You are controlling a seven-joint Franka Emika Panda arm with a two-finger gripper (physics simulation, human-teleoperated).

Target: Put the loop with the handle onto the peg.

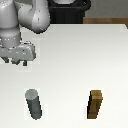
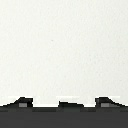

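The peg [image 1: 34,104] is a short upright dark grey cylinder with a lighter top, standing on the white table [image 1: 75,55] at the front of the exterior view's left. My gripper [image 1: 19,62] hangs near the table surface behind the peg, at the exterior view's far left. Its two fingertips [image 2: 22,102] stand far apart in the wrist view, with only bare white table beyond them, so the gripper is open and empty. A small dark part of the loop with the handle shows between the fingertips in both views.
A brown rectangular wooden block [image 1: 96,104] stands upright at the front of the exterior view's right, level with the peg. A dark robot base [image 1: 70,12] sits behind the table's far edge.
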